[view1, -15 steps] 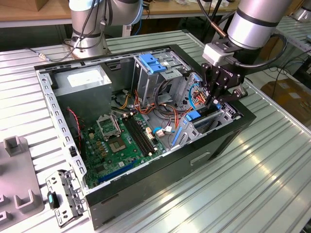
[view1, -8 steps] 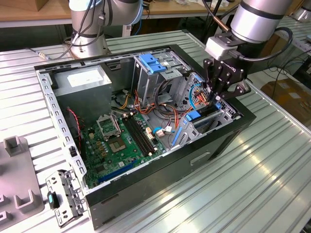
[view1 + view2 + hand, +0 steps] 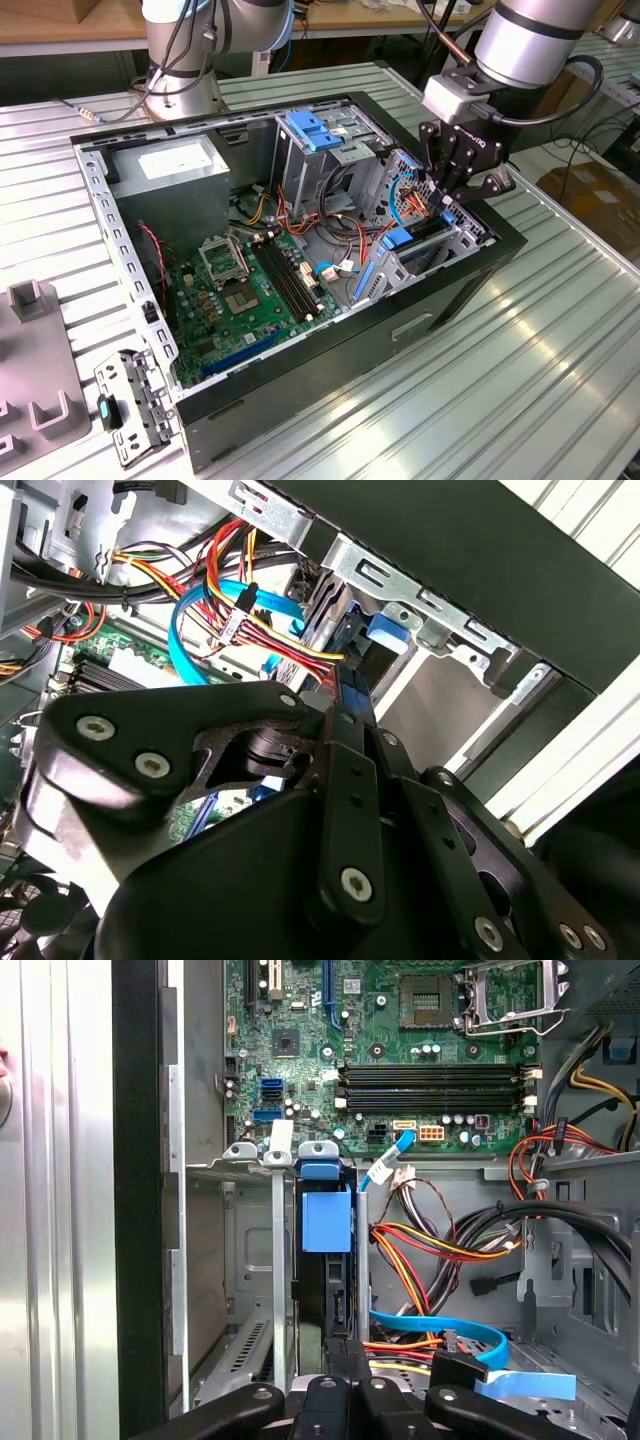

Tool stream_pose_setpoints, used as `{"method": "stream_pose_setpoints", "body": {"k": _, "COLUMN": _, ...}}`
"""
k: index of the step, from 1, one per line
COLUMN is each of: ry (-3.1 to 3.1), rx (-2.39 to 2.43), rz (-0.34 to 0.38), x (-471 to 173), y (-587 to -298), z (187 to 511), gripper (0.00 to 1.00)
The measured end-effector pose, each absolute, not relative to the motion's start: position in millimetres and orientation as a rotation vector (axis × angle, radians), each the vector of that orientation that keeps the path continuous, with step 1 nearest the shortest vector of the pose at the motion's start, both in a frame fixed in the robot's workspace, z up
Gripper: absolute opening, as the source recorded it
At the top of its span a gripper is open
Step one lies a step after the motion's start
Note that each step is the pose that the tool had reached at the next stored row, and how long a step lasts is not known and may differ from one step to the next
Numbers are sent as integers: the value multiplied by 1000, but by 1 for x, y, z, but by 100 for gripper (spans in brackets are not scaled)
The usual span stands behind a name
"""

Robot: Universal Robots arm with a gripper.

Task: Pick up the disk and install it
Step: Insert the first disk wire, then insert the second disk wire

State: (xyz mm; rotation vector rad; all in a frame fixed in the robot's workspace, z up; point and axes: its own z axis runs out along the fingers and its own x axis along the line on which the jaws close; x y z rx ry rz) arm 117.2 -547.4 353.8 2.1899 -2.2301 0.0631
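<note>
Open computer case [image 3: 300, 300] lies on the ribbed table [image 3: 520, 380], near its far edge. Tool [image 3: 447, 192] is down at the drive cage [image 3: 440, 235]. Disk [image 3: 326, 1260] stands on edge in a cage slot, blue carrier tab outermost; tool fingers [image 3: 345, 1360] closed against its edge. Judged: insertion largely done, final push outstanding.

- No text legible enough to read anywhere but on the gripper.
- Gripper [image 3: 449, 196]: short white lettering on its black body in the exterior view, reading "Robotiq".
- Power supply [image 3: 170, 172], at the case's [image 3: 330, 375] back corner on the exterior view's left: white label on top, print unreadable.
- Circuit board [image 3: 400, 1050] on the case floor: tiny white markings and a small white sticker [image 3: 352, 985] in the first wrist view, none readable.
- No signs or numbers on the bench [image 3: 520, 390].
</note>
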Motion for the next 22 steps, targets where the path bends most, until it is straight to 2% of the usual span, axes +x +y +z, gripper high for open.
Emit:
{"method": "stream_pose_setpoints", "body": {"k": 19, "ry": -2230, "rx": 2190, "rz": 64, "x": 103, "y": -547, "z": 354, "gripper": 11}}
{"method": "stream_pose_setpoints", "body": {"k": 22, "ry": -2230, "rx": 2190, "rz": 64, "x": 103, "y": -547, "z": 364, "gripper": 11}}
